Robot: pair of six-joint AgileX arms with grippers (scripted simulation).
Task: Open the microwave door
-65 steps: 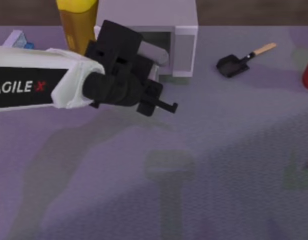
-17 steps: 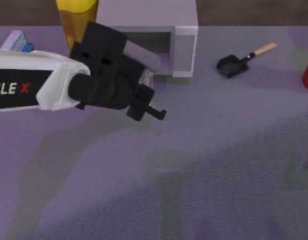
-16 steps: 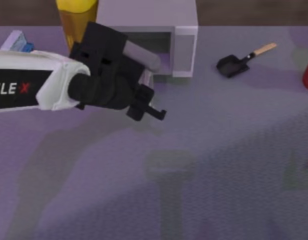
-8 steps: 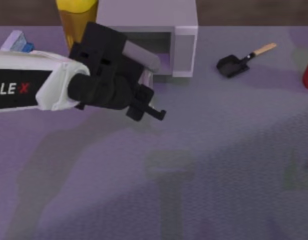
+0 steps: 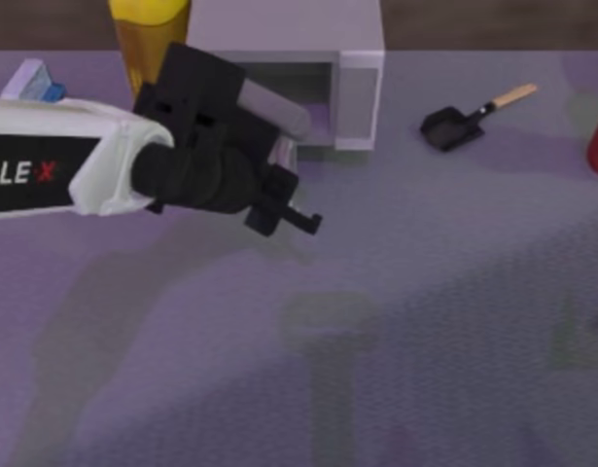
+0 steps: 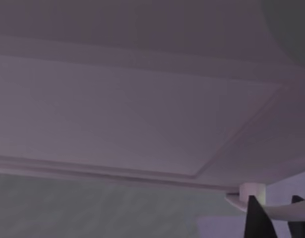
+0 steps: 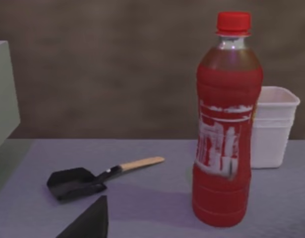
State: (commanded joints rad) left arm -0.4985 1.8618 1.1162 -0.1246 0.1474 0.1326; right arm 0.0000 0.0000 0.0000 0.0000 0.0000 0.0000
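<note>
The light grey microwave stands at the back of the table, its cavity showing. The microwave door is swung outward on its left hinge and fills most of the left wrist view. My left gripper sits at the door's free edge. In the left wrist view this gripper has its two dark fingers on either side of the pale door handle, shut on it. The right arm is out of the top view. One dark fingertip of it shows in the right wrist view.
A tall yellow container stands just left of the microwave, behind my left arm. A black scoop with a wooden handle lies right of the microwave. A red bottle and a white cup stand at the far right. A small blue-and-white item is at the back left.
Since the oldest frame my left gripper has shifted left and the door has swung wider. Over the last second nothing has visibly moved.
</note>
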